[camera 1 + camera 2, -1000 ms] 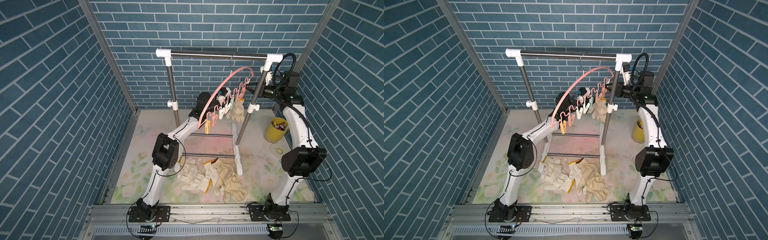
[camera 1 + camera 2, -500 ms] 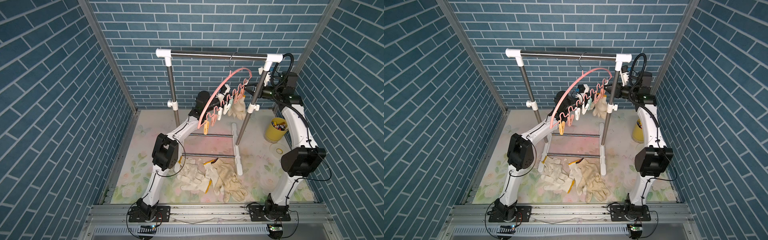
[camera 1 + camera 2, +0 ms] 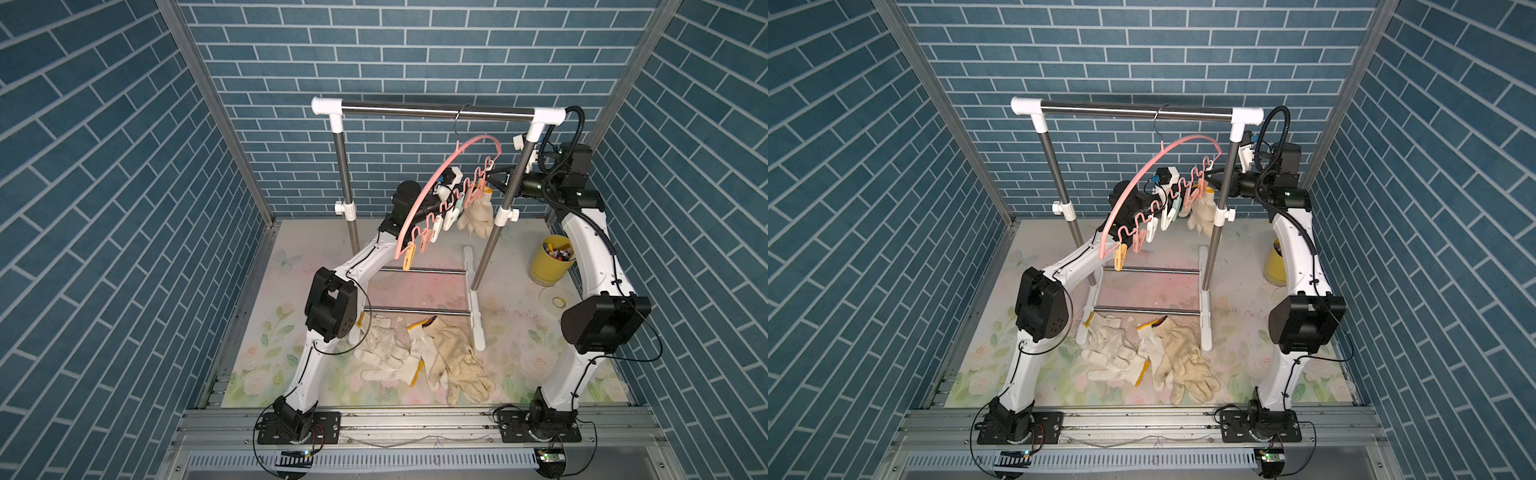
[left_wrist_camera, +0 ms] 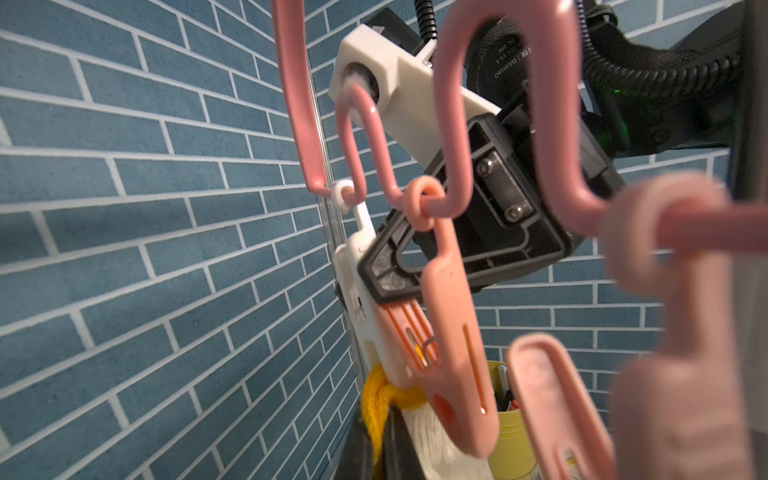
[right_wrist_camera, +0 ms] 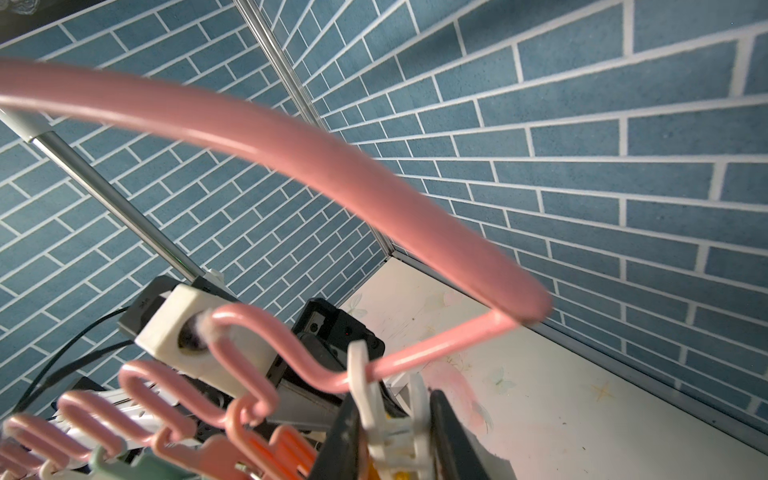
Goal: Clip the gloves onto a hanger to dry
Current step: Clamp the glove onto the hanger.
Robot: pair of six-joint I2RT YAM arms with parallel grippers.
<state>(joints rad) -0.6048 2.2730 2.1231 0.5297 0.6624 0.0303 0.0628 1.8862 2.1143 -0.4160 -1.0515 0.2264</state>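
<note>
The pink hanger [image 3: 432,183] [image 3: 1133,187] [image 5: 332,166] hangs by its hook from the steel rack, with a row of clips under it. One glove [image 3: 478,212] [image 3: 1202,210] [image 4: 428,440] dangles below the clips at its right end. My left gripper [image 4: 380,453] is shut on that glove's yellow cuff. The cuff sits at the lower end of a white clip [image 4: 361,299] [image 5: 390,428]. My right gripper [image 5: 395,440] [image 3: 492,174] is shut on that clip's handles. Several more gloves [image 3: 386,353] [image 3: 1183,357] lie on the floor mat in front of the rack.
The steel rack [image 3: 436,110] [image 3: 1133,110] stands mid-floor; its right post runs between my right wrist and the hanger. A yellow cup [image 3: 550,259] of pens and a tape roll [image 3: 557,299] sit at the right. Brick walls close three sides.
The hanging glove has shifted slightly upward, and the hanger's right end slightly left. Both grippers keep their holds.
</note>
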